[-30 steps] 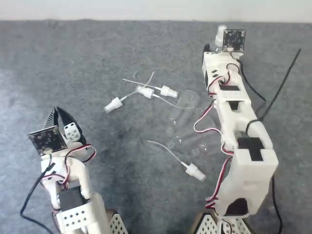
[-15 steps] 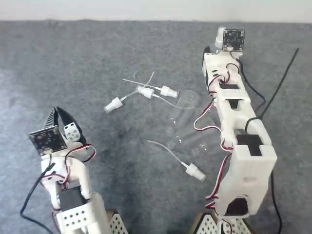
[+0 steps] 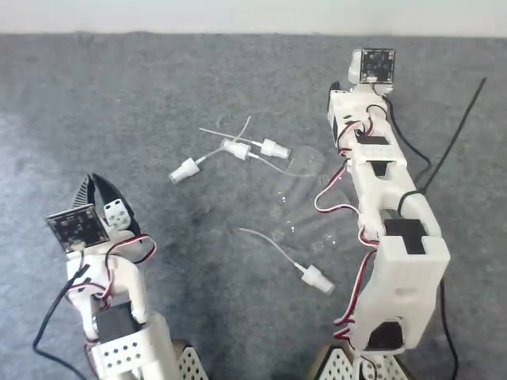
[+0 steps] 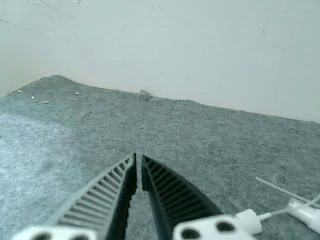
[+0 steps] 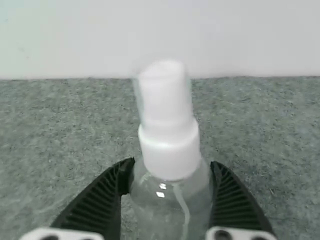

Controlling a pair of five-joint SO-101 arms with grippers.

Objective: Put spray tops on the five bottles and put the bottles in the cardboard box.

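In the right wrist view my right gripper [image 5: 170, 172] is part open around a clear bottle [image 5: 167, 205] that stands upright between its jaws, with a white spray top [image 5: 167, 125] on it. In the high view that arm [image 3: 384, 182] stretches to the far right of the grey mat. Several loose spray tops with thin tubes lie mid-mat [image 3: 184, 169] [image 3: 275, 148] [image 3: 317, 279]. Clear bottles [image 3: 299, 186] lie on their sides beside the right arm. My left gripper [image 3: 91, 190] [image 4: 138, 160] stays shut and empty at the near left. A spray top [image 4: 247, 220] lies just beyond it.
A pale wall [image 3: 238, 16] borders the mat's far edge, close behind the upright bottle. A black cable [image 3: 455, 142] runs along the right side. Bare grey mat [image 3: 119, 95] stretches across the far left.
The right wrist has shifted slightly, and the bottle's white top that showed beside the wrist camera is now a little more hidden behind it. The left arm has not moved.
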